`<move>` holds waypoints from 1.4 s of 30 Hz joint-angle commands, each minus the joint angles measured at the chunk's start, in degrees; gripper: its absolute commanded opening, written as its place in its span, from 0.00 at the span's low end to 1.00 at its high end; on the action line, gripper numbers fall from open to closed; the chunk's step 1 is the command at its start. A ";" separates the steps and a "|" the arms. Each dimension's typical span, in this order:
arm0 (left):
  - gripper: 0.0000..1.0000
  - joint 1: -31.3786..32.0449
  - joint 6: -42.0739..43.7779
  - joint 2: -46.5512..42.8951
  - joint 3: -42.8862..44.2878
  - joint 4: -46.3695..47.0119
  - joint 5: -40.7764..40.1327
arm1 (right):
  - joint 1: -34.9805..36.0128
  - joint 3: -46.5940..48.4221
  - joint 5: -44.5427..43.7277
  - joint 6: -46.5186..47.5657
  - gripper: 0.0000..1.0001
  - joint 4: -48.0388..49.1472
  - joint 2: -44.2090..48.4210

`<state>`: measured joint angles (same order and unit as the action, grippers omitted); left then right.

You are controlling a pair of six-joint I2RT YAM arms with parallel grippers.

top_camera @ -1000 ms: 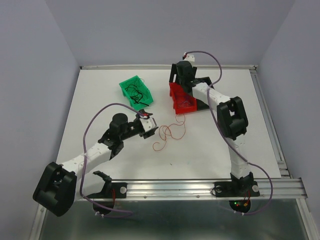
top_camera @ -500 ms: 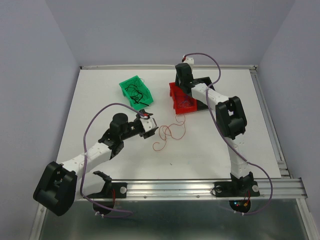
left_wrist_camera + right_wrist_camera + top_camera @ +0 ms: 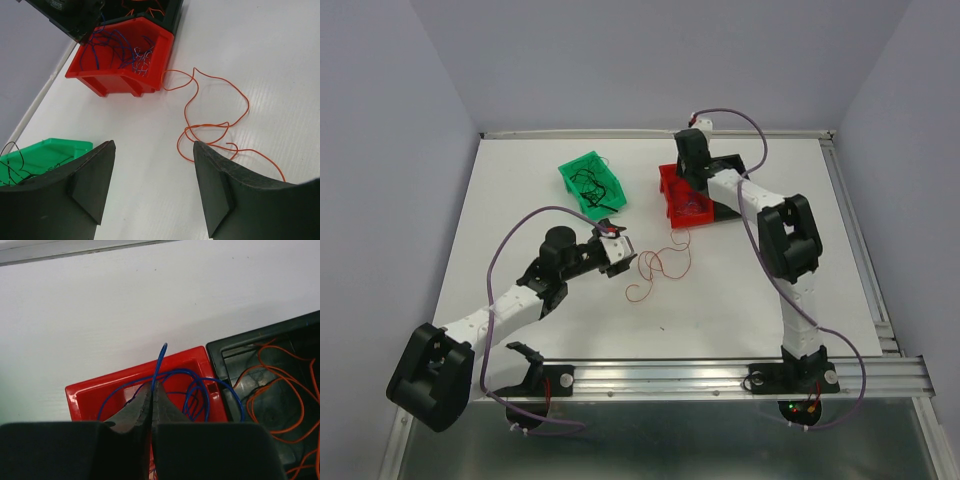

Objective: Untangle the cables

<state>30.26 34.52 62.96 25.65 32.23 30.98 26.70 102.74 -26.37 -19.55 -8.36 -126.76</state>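
Note:
The cables are thin curly wires. A loose orange cable (image 3: 660, 268) (image 3: 215, 127) lies on the white table, its end reaching the red bin (image 3: 665, 180) (image 3: 120, 80). My left gripper (image 3: 620, 245) (image 3: 152, 150) hovers open just left of it, nothing between its fingers. Blue cables (image 3: 107, 45) fill the red bin (image 3: 100, 390). My right gripper (image 3: 688, 185) (image 3: 152, 385) stands over that bin, shut on a blue cable (image 3: 161, 357) whose loop sticks up past the fingertips.
A green bin (image 3: 568, 172) (image 3: 50, 155) with black wires (image 3: 595, 183) sits at the back left. A black bin (image 3: 725, 205) (image 3: 235, 347) holding orange wires (image 3: 280, 390) stands right of the red bin. The table's back edge rail (image 3: 75, 250) runs just beyond.
My right gripper has gone from open to shut, taking hold of a blue cable in the red bin, and shifted slightly right. The left arm has not moved.

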 commanded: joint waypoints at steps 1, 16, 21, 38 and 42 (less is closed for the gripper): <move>0.74 -0.11 0.63 -0.73 2.56 1.35 0.66 | 0.72 -4.91 -0.26 -0.58 0.01 3.52 7.05; 0.74 -0.11 0.72 -0.91 2.48 1.35 0.57 | 1.34 -15.81 10.63 -6.55 0.01 11.96 8.90; 0.74 -0.20 0.72 -1.00 2.39 1.35 0.66 | 1.25 -15.90 11.26 -7.78 0.01 13.28 5.74; 0.74 -0.11 1.86 -0.56 2.12 1.35 1.01 | -1.03 -13.53 10.46 -7.26 0.05 13.81 -0.34; 0.75 -0.20 2.22 -0.73 1.95 1.26 0.84 | -0.95 -12.83 10.55 -6.38 0.15 13.11 4.04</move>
<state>30.26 35.81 62.94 25.65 32.23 31.03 25.85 87.94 -15.75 -27.00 4.51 -127.66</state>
